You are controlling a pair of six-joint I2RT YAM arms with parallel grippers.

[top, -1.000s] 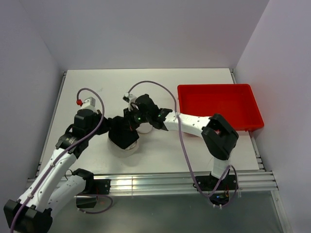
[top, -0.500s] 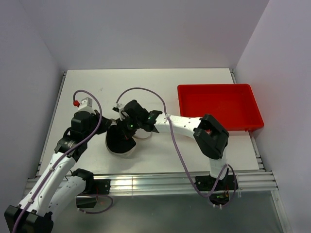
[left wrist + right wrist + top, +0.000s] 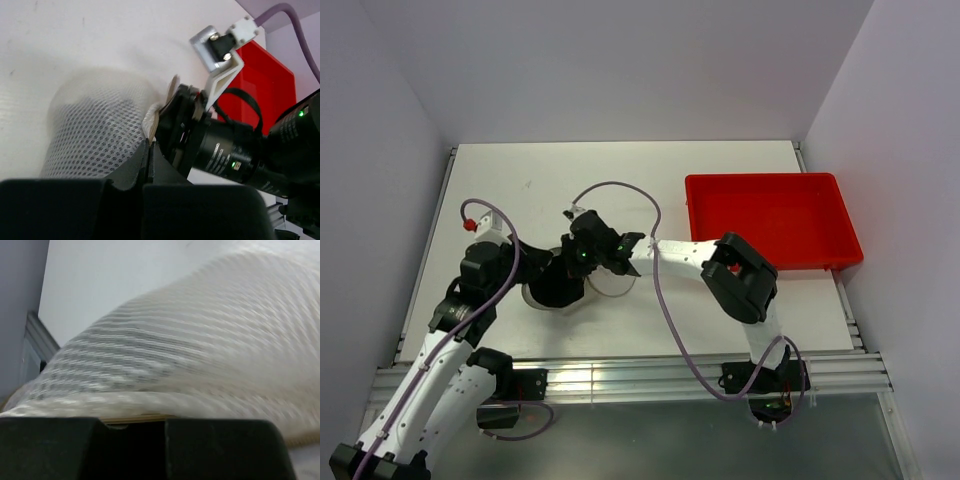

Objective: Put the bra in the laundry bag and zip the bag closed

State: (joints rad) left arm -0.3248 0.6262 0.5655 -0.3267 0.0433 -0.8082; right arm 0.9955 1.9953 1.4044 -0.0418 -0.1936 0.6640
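Observation:
The laundry bag [image 3: 611, 284] is a white mesh cylinder lying on the table between my two grippers, mostly covered by them from above. In the left wrist view its mesh side [image 3: 95, 135] shows clearly. My left gripper [image 3: 558, 287] is shut, pinching the bag's rim [image 3: 149, 145]. My right gripper [image 3: 579, 257] is shut on the bag's tan zip edge [image 3: 135, 417]; it also shows in the left wrist view [image 3: 176, 112] against the bag's rim. The mesh fills the right wrist view [image 3: 200, 340], blurred. The bra is hidden.
A red rectangular bin [image 3: 770, 215] stands at the right of the white table [image 3: 520, 180]; it also shows in the left wrist view [image 3: 265, 75]. Purple cables loop over both wrists. Grey walls close in the left and back sides.
The right gripper has moved down and the left has barely moved, with the bag between them. The bag has slid left across the table, and the right arm has stretched further left.

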